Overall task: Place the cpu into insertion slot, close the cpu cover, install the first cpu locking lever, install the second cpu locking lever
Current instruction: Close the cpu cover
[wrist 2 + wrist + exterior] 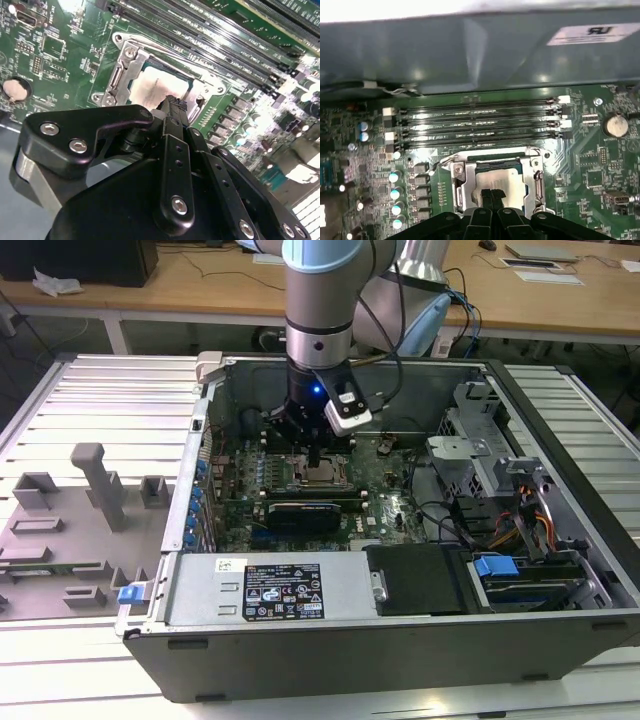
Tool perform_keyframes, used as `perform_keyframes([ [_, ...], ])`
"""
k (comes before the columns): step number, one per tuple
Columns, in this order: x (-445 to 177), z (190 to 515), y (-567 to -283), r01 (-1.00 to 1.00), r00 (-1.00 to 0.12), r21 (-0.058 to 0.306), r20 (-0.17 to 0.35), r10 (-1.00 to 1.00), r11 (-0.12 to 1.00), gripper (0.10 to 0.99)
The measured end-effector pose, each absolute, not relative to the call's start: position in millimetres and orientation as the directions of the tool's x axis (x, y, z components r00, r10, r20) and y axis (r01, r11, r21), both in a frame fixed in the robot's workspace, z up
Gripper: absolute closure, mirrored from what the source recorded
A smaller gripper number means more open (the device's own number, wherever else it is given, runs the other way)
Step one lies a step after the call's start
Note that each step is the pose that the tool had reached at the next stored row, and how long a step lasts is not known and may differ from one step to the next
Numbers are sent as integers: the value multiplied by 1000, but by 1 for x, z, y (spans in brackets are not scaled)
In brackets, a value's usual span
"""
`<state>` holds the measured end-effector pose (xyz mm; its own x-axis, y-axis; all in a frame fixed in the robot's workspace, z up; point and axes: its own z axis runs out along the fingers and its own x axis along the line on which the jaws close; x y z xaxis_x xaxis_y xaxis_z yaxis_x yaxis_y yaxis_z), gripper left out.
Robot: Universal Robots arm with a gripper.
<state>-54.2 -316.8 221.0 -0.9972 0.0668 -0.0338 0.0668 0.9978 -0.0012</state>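
In the exterior view the arm [318, 300] reaches down into the open computer case [400, 660], with its jaws over the socket on the motherboard [390, 505]. In the second wrist view the jaws are pressed together and hold nothing. Their tips are at the cpu [152, 89], perhaps touching it. In the first wrist view the cpu cover [462, 182] lies flat around the seated cpu.
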Motion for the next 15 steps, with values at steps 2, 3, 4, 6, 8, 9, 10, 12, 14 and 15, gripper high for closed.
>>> perform_keyframes([
  [2, -58, 220, -319, 52, -998, -1, -34, 52, 999, 980],
  [3, -59, 220, -319, 41, -999, -1, -34, 41, 999, 980],
  [4, -59, 219, -319, 28, -999, -1, -34, 28, 1000, 980],
  [6, -59, 218, -319, -32, -999, -1, -34, -32, 999, 980],
  [8, -62, 217, -320, -47, -998, -1, -34, -47, 999, 980],
  [9, -64, 216, -320, -56, -998, -1, -34, -56, 998, 980],
  [10, -66, 215, -320, -62, -997, -1, -34, -62, 998, 980],
  [12, -67, 213, -320, -74, -997, -1, -34, -74, 997, 980],
  [14, -68, 211, -320, -85, -996, -1, -34, -85, 996, 980],
  [15, -69, 210, -320, -91, -995, -1, -34, -91, 996, 980],
])
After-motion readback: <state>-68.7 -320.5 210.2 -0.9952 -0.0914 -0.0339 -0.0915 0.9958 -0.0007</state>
